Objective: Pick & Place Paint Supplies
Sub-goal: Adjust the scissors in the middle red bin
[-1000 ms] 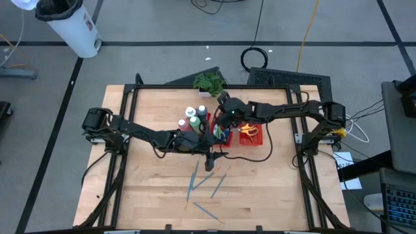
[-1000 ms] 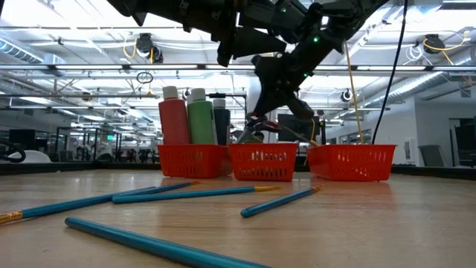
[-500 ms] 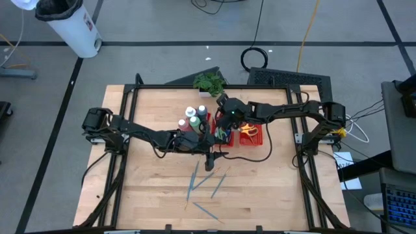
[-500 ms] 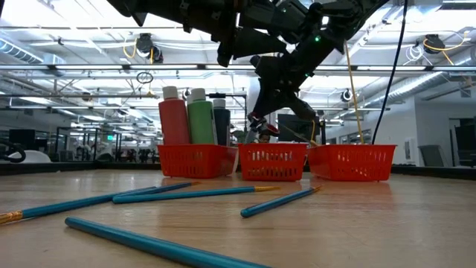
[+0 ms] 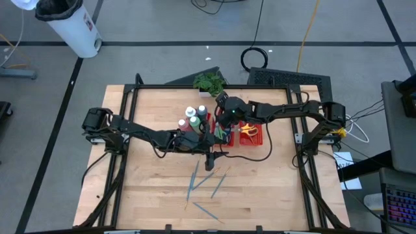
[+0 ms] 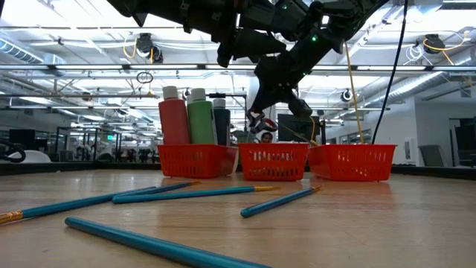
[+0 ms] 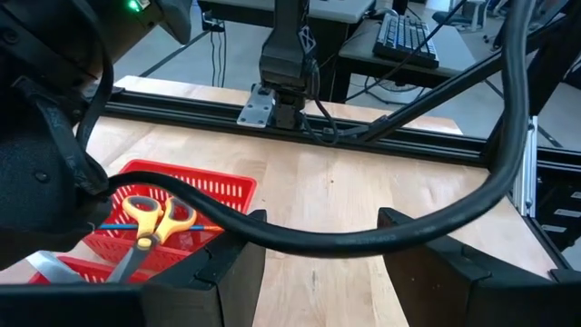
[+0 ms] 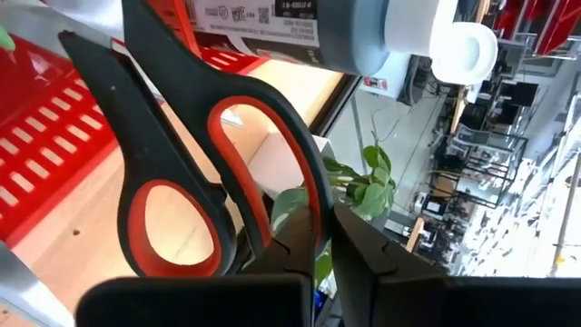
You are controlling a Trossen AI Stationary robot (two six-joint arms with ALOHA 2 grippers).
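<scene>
Table [image 5: 149, 188] of pale wood carries everything, framed by a black rail. Both dark arms reach in to its middle, the left arm from the left side and the right arm from the right.

Next in size are the red mesh trays [image 6: 271, 162], three in a row across the table's middle. The left tray holds the paint bottles [image 6: 190, 115], standing upright and touching: a red one, a green one and a dark one. The right tray holds scissors with yellow handles [image 7: 145, 218], lying flat.

Behind the trays, at the far edge, sits a small green plant [image 5: 208, 82].

The left gripper [image 7: 318, 263] hovers just in front of the trays, its fingers spread with nothing between them.

The right gripper [image 6: 259, 123] hangs over the middle tray, its fingers pressed together on scissors with black and red handles [image 8: 209, 173], which hang above the tray's rim while the blades reach down into the tray.

Several thin blue-green brushes [image 6: 186, 195] lie scattered on the near half of the table, well apart from the trays, some crossing one another.
</scene>
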